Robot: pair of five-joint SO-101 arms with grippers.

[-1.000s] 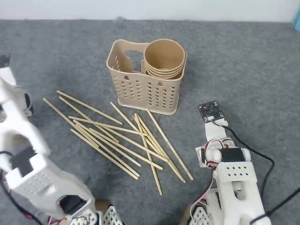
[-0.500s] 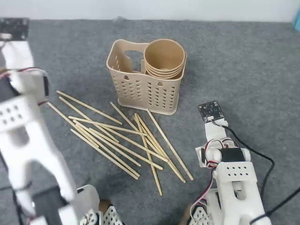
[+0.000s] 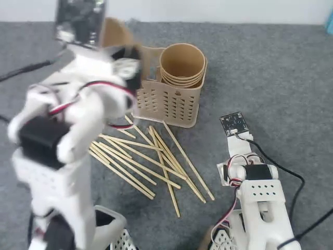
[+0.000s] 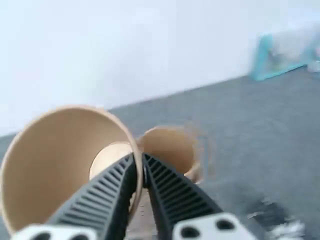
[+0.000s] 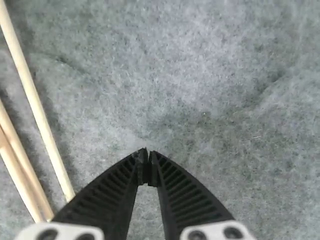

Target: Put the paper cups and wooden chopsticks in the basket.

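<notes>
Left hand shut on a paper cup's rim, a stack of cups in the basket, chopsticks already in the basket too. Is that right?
No. The chopsticks are not in the basket; the high view shows them scattered on the carpet in front of it. The rest holds: left hand shut on the rim of a paper cup, stack of cups in the basket.

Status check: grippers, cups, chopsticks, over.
Left gripper shut on a paper cup at its rim, near the basket. Right gripper shut, empty, low over carpet. Chopsticks loose on carpet. Cup stack fills one basket compartment.
</notes>
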